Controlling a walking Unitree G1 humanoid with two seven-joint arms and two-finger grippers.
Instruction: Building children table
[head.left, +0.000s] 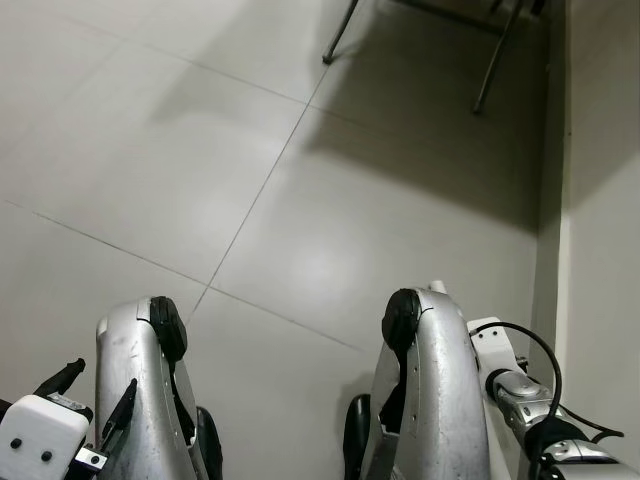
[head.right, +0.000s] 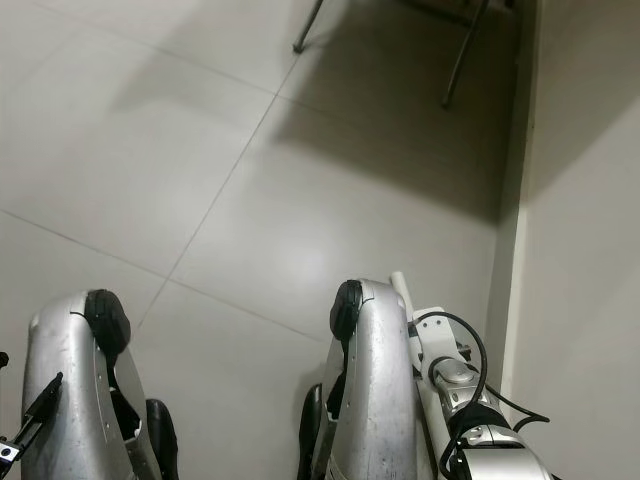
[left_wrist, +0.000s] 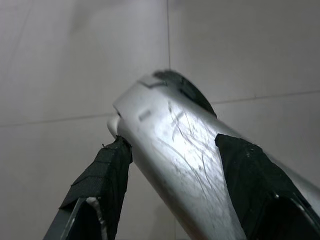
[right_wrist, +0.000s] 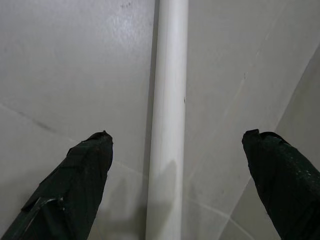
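Right pincer: fingers are standing wide open, gripping nothing. A white pole is running lengthwise through the gap, touching neither finger. In the head view its tip is poking out just beside my right knee, at about 5 o'clock. I cannot tell what is holding it up.

Right arm is hanging at 5 o'clock, a black cable looping over it.

Left pincer: fingers are also spread apart and holding nothing. They are sitting either side of my scratched silver left leg; whether they are touching it, I cannot tell. In the head view this pincer is sitting at 7 o'clock, just outside the left knee.

Further out, pale grey floor tiles are glaring under the light. Two dark chair legs are showing at 12 to 1 o'clock, throwing a shadow across the tiles. A wall is running down the 3 o'clock side, near the right arm.
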